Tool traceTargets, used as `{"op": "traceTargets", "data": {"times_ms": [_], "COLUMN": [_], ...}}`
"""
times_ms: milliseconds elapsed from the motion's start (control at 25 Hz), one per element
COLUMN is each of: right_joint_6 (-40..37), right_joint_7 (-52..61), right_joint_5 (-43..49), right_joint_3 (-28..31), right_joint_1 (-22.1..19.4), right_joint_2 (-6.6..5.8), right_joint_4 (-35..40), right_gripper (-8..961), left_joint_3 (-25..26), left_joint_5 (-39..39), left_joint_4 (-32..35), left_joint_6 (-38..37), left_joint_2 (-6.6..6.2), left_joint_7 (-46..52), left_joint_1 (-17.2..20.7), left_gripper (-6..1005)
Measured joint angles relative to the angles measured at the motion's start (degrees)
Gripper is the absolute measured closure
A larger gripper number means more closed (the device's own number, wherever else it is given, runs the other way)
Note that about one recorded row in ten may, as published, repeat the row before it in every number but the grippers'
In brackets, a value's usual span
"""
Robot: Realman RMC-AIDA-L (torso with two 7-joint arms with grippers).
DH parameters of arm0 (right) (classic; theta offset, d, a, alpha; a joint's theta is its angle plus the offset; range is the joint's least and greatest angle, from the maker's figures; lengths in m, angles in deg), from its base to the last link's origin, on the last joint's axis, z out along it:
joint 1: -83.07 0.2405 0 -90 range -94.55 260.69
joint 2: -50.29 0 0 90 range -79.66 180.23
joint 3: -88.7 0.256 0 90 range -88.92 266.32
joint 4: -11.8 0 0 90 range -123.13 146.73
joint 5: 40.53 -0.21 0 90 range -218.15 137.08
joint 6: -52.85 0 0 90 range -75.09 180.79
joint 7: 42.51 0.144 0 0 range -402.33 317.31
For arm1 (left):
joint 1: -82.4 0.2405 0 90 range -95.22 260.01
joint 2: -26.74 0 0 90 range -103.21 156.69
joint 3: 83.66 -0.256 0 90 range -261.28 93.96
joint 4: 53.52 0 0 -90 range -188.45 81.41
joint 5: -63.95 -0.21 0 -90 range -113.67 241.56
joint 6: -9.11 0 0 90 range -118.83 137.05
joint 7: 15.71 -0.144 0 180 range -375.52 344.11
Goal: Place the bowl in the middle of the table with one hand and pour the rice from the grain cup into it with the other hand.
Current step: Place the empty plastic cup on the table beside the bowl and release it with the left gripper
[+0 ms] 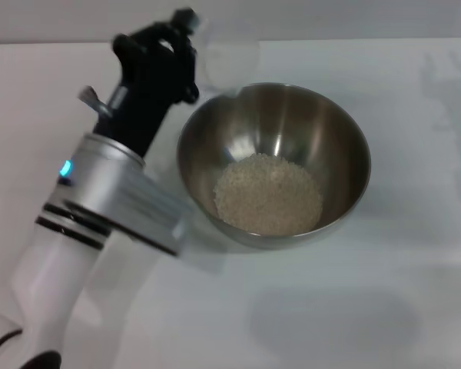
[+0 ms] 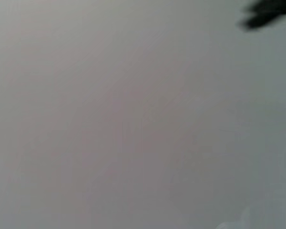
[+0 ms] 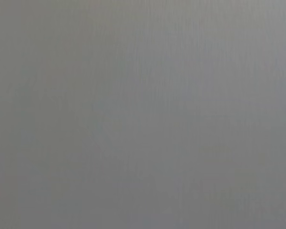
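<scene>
The steel bowl [image 1: 342, 142] stands on the white table [image 1: 415, 300] near the middle of the head view. A round heap of pale rice [image 1: 269, 194] lies in its bottom. The clear grain cup [image 1: 232, 60] hangs just beyond the bowl's far left rim, tipped on its side, and looks empty. My left gripper [image 1: 186, 34], black, is at the cup's left side and shut on it. The left arm reaches up from the lower left. The right gripper is out of view.
The table's far edge [image 1: 353, 38] runs along the top of the head view. A faint shadow [image 1: 330, 323] lies on the table in front of the bowl. Both wrist views show only plain grey, with a dark blurred shape [image 2: 264, 14] in a corner of the left one.
</scene>
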Motion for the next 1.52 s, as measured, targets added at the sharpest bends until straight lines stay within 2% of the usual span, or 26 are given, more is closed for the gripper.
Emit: {"op": "traceTargets", "data": {"times_ms": [80, 120, 160, 280, 320, 480, 680, 1000, 1520], "right_joint_6": [0.1, 0.1, 0.0, -0.3, -0.3, -0.4, -0.1, -0.3, -0.4], "right_joint_7": [0.0, 0.0, 0.0, 0.0, 0.0, 0.0, 0.0, 0.0, 0.0], "right_joint_5": [0.0, 0.0, 0.0, 0.0, 0.0, 0.0, 0.0, 0.0, 0.0], "right_joint_3": [0.0, 0.0, 0.0, 0.0, 0.0, 0.0, 0.0, 0.0, 0.0], "right_joint_1": [0.2, 0.2, 0.3, 0.2, 0.2, 0.1, 0.1, 0.0, -0.4], "right_joint_2": [0.00, 0.00, 0.00, 0.01, 0.01, 0.00, 0.01, 0.01, 0.09], "right_joint_4": [0.0, 0.0, 0.0, 0.1, 0.1, 0.2, 0.0, 0.1, -0.2], "right_gripper": [545, 545, 545, 545, 545, 545, 545, 545, 545], "left_joint_3": [2.7, 2.7, 5.2, 7.5, 7.5, 8.4, 8.5, 8.8, 8.2], "left_joint_5": [0.5, 0.5, 1.6, 3.6, 3.6, 7.3, 8.8, 10.6, 12.1], "left_joint_4": [0.1, 0.1, 1.0, 2.7, 2.7, 8.5, 11.4, 11.5, 12.1], "left_joint_6": [0.3, 0.3, 1.0, 2.7, 2.7, 7.6, 11.1, 19.4, 22.4], "left_joint_2": [0.00, 0.00, 0.00, 0.00, 0.00, 0.00, -0.06, -0.03, 0.00], "left_joint_7": [8.7, 8.7, 17.2, 25.0, 25.0, 39.0, 48.4, 51.6, 55.4], "left_joint_1": [-0.2, -0.2, -0.2, 0.0, 0.0, -0.3, 0.0, 0.2, -0.2], "left_gripper": [915, 914, 914, 912, 911, 909, 906, 901, 893]}}
